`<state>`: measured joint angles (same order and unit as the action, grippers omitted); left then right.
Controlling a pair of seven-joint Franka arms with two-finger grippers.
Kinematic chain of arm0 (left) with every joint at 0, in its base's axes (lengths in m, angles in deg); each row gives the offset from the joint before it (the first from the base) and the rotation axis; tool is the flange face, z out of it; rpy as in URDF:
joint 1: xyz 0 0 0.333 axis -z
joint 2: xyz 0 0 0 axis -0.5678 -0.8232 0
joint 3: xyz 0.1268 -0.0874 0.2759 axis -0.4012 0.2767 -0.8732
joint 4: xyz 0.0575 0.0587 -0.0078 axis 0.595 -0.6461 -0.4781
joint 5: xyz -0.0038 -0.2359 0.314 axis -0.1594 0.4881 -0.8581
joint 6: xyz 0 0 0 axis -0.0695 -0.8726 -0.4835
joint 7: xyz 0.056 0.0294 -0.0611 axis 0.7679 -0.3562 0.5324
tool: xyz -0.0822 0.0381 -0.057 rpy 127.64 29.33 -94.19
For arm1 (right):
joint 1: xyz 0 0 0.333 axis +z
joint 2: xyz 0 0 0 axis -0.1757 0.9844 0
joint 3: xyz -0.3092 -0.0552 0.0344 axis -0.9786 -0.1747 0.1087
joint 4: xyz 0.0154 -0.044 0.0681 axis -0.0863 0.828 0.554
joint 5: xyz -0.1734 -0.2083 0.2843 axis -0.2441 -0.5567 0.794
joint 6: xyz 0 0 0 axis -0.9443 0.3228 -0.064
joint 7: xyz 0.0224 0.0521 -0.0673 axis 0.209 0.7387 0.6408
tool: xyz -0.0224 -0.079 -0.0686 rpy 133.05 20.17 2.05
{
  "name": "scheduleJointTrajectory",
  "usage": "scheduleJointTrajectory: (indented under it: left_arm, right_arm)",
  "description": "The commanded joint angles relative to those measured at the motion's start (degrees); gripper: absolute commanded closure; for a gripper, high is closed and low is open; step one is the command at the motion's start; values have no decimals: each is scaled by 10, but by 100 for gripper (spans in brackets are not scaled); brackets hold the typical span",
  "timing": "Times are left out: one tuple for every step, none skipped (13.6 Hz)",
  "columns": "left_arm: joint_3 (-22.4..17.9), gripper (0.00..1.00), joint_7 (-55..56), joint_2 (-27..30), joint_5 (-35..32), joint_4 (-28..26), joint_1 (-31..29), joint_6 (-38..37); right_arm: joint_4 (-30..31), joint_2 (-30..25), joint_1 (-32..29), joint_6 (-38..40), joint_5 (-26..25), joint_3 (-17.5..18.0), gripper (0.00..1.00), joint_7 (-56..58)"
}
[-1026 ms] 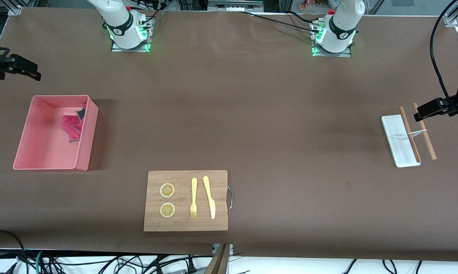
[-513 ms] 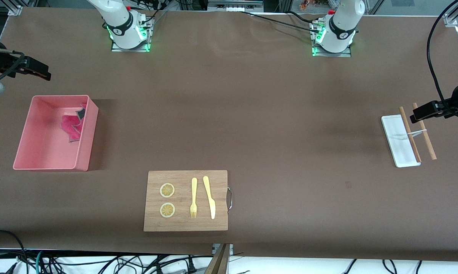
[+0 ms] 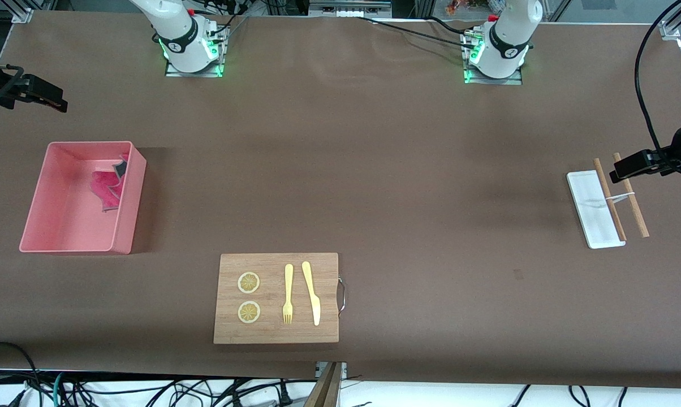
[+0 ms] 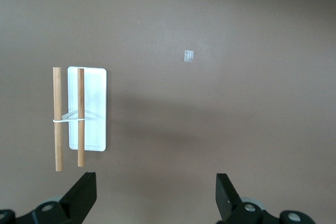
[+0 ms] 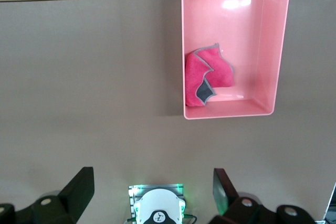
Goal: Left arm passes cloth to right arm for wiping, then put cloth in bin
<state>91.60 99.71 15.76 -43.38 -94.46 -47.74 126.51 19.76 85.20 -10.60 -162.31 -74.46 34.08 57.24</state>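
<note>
Magenta cloth (image 5: 207, 77) lies crumpled in the pink bin (image 3: 126, 226) (right arm's end of the table); left gripper (image 4: 155, 195) and right gripper (image 5: 152, 190) hang released, empty, over opposite table ends.

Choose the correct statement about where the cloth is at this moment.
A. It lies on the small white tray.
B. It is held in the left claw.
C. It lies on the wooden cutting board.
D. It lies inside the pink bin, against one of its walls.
D: the cloth lies crumpled inside the bin, against one wall, and neither the left claw nor the right claw holds anything.
</note>
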Motion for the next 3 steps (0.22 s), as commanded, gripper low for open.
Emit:
scheduleJointTrajectory:
  left_arm:
    - [0, 0, -9, -6, 4, 13, 1, -2]
    - [0, 0, -9, -6, 4, 13, 0, -2]
    - [0, 0, -9, -6, 4, 13, 0, -2]
  right_arm:
    - [4, 0, -8, 12, -2, 5, 0, 16]
    - [4, 0, -8, 11, -2, 5, 0, 23]
    - [4, 0, -8, 10, -3, 5, 0, 24]
